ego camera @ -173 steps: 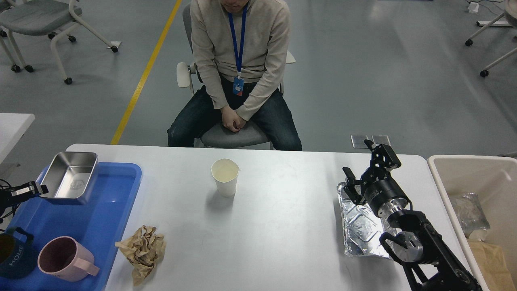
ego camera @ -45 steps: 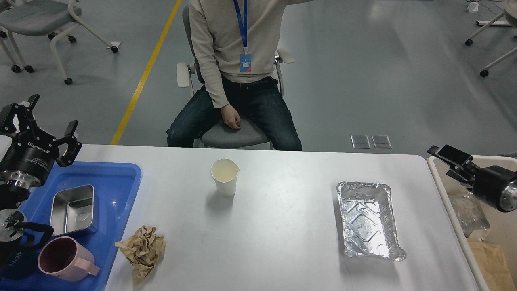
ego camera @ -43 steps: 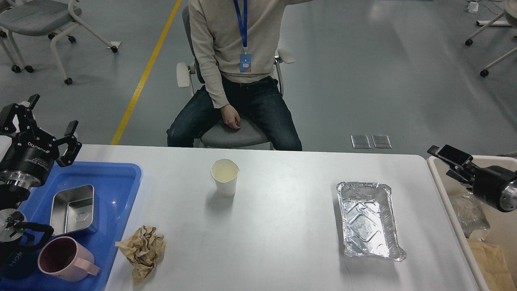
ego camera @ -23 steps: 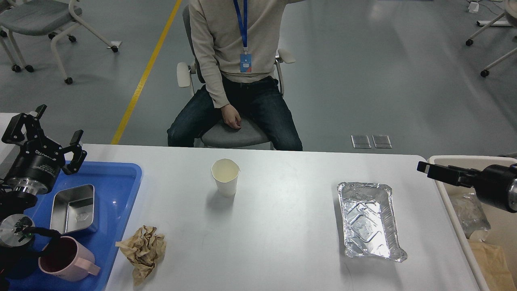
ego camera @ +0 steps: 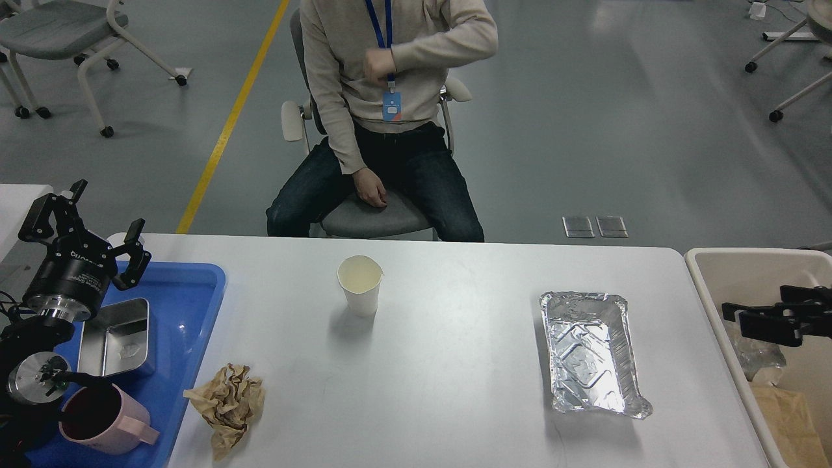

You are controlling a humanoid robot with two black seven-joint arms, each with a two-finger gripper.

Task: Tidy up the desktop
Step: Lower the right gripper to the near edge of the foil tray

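The white desktop (ego camera: 429, 390) holds a paper cup (ego camera: 359, 286) at mid-back, a crumpled brown paper (ego camera: 224, 406) at front left and an empty foil tray (ego camera: 593, 351) at the right. My left gripper (ego camera: 88, 221) is open and empty, raised above the back left corner of the blue tray (ego camera: 188, 305). My right gripper (ego camera: 757, 305) is seen side-on over the beige bin (ego camera: 705, 273), open and empty, clear of the foil tray.
The blue tray holds a steel box (ego camera: 117, 338) and a pink mug (ego camera: 97, 419). The bin at the right edge holds plastic and brown paper waste. A seated person (ego camera: 390, 97) faces the table's far edge, one arm raised.
My left gripper has let go of the steel box, which now lies in the blue tray, and has risen. My right gripper left the foil tray and swung right over the bin.
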